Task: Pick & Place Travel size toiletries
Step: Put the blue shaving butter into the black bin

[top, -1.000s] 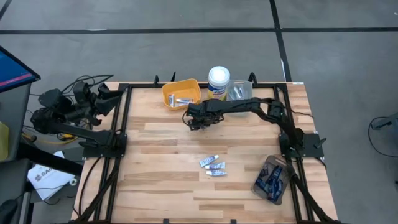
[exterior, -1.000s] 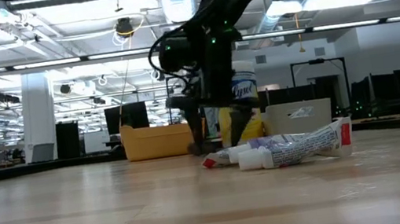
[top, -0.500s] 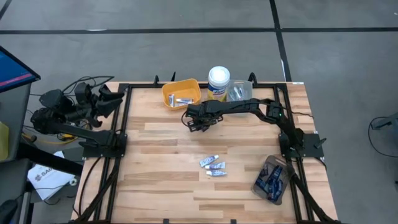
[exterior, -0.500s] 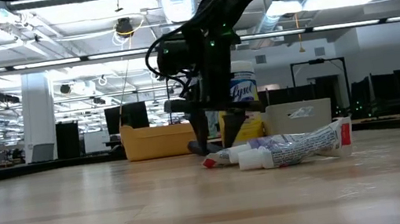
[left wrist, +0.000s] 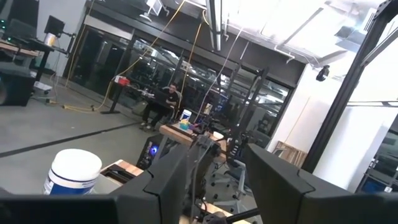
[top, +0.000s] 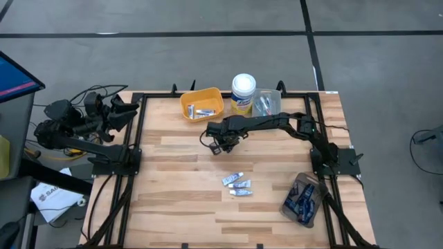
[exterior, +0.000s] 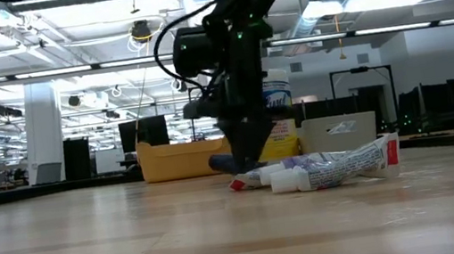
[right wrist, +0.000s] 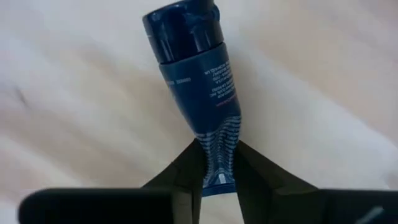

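A dark navy travel tube (right wrist: 194, 68) with a round cap sits in my right gripper (right wrist: 217, 165), which is shut on it just above the table's middle (top: 215, 142), near the yellow bin (top: 201, 104). In the low view the gripper (exterior: 245, 156) points down, with the tube's blue body (exterior: 221, 162) low beside it. White-and-blue toiletry tubes (top: 237, 184) lie flat on the wood nearer the front. More navy tubes fill a clear tray (top: 302, 199) at the near right. My left gripper (top: 128, 111) waits open off the table's far left corner. My right gripper pinches the navy tube's flat crimped tail (right wrist: 217, 142) between its two fingers (right wrist: 186, 165). The fingers come from above, pointing down, across the tube. The cap end (right wrist: 183, 28) sticks out sideways from the gripper, roughly level; whether it rests on the table I cannot tell.
A white-lidded yellow canister (top: 243, 90) and a clear container (top: 267, 102) stand at the far edge beside the yellow bin, which holds small tubes. Black frame rails (top: 138, 138) run along the table's left and right sides. Bare wood lies at the near left.
My right gripper has shifted slightly toward the near edge and turned. Its fingers, apart a second ago, have shut and taken hold of the navy tube.
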